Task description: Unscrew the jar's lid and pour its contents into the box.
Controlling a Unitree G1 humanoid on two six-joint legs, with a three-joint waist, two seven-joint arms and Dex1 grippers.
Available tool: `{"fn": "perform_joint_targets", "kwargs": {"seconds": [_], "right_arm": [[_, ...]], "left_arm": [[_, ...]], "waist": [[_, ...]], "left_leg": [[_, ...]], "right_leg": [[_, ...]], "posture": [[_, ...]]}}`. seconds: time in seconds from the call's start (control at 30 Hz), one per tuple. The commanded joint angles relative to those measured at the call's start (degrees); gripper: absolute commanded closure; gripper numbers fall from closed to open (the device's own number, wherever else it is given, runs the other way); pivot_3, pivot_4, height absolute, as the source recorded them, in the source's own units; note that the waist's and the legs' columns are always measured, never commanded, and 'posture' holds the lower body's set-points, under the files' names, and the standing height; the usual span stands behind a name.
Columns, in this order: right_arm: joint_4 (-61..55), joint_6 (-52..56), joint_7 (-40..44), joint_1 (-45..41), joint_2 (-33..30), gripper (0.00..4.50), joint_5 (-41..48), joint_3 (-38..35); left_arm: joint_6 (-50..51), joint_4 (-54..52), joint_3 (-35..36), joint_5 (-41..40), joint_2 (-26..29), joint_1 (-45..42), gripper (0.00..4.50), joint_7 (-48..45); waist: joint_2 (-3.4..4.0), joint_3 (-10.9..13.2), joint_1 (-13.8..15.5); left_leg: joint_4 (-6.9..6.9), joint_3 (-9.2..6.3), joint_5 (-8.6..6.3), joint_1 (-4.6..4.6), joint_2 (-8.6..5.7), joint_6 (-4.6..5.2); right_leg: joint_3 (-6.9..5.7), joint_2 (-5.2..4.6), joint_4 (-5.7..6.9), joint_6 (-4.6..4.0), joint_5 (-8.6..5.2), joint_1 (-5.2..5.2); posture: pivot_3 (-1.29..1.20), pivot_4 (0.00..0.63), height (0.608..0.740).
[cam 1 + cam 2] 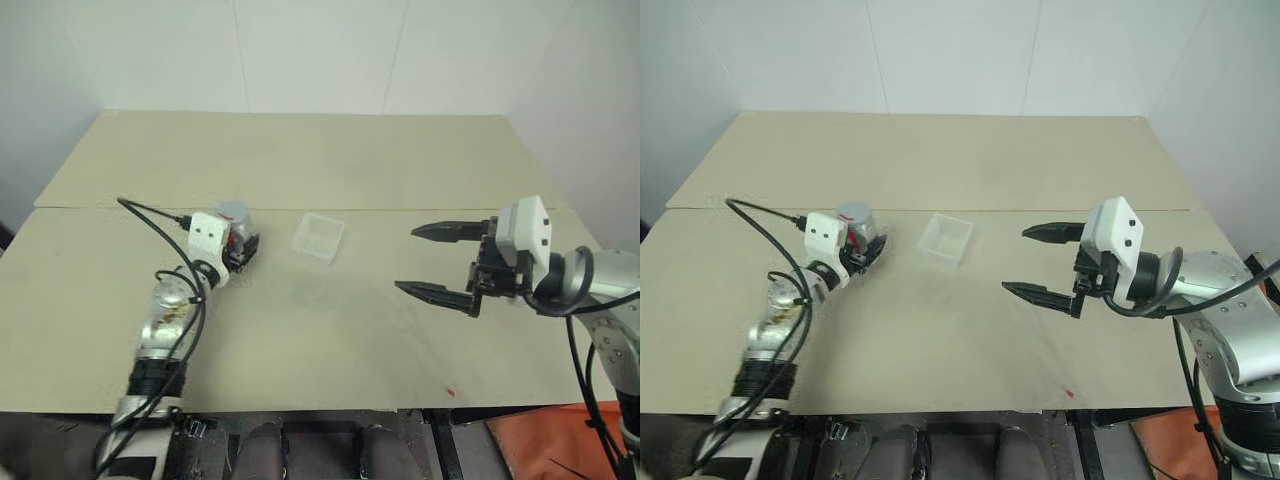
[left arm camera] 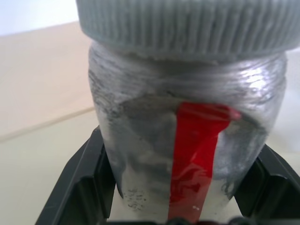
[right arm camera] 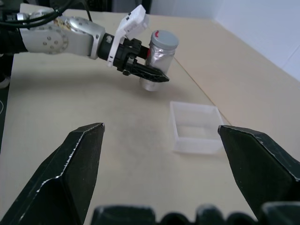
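Note:
The silvery-grey jar with a red stripe on its label stands left of the table's middle, and my left gripper is shut on its body, one black finger on each side. The ribbed grey lid sits on top of the jar. I cannot tell whether the jar's base touches the table. The clear square box sits just right of the jar, upright, with nothing visible inside it. To the right of the box my right gripper hangs above the table, pointing towards it, open and holding nothing.
A seam runs across the beige table behind the jar and the box. White walls close the far side. A black cable loops off my left wrist. A small red speck lies near the table's front right edge.

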Motion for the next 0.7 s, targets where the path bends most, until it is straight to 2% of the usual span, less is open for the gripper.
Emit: {"fn": "perform_joint_targets", "kwargs": {"seconds": [0.03,0.2,0.33,0.47,0.7], "right_arm": [[0.05,0.96,-2.47,-5.49,2.98,0.00,0.83,1.92],[2.25,6.30,-8.62,-16.13,11.04,0.00,2.28,6.49],[4.75,10.89,-14.77,-24.53,18.52,0.00,1.05,10.43],[6.08,14.20,-18.34,-28.89,23.68,0.00,1.81,11.52],[5.27,17.11,-18.40,-30.12,26.59,0.00,1.88,13.91]], "left_arm": [[4.51,-5.80,-0.89,-8.64,5.78,-4.90,1.64,-16.75],[7.91,-3.91,-2.78,-14.56,11.25,-9.56,1.64,-33.50],[8.72,-2.76,-5.24,-15.66,12.86,-12.16,1.64,-41.77],[8.40,-1.58,-5.87,-15.07,12.11,-13.85,1.64,-44.10],[7.45,-0.41,-6.31,-14.10,9.52,-15.30,1.64,-44.35]], "waist": [[0.01,0.01,-0.06],[0.03,0.01,-0.23],[0.06,0.03,-0.38],[0.06,0.04,-0.13],[0.06,0.04,0.03]], "left_leg": [[0.00,0.00,0.00,0.00,0.00,0.00],[-0.03,0.07,0.00,0.00,-0.01,0.00],[0.00,0.12,0.01,-0.15,0.01,-0.02],[0.02,0.10,0.03,-0.42,0.01,-0.04],[0.20,0.10,0.05,-0.99,0.00,-0.04]], "right_leg": [[0.00,0.00,0.00,0.00,0.00,-0.01],[0.00,0.04,-0.05,0.00,-0.02,-0.02],[0.00,0.08,0.06,0.00,-0.02,-0.14],[-0.03,0.09,0.18,0.00,-0.02,-0.37],[-0.02,0.08,0.49,0.02,-0.01,-0.95]], "posture": [[0.00,0.150,0.740],[0.00,0.150,0.740],[0.00,0.150,0.740],[0.00,0.150,0.740],[0.00,0.150,0.740]]}}
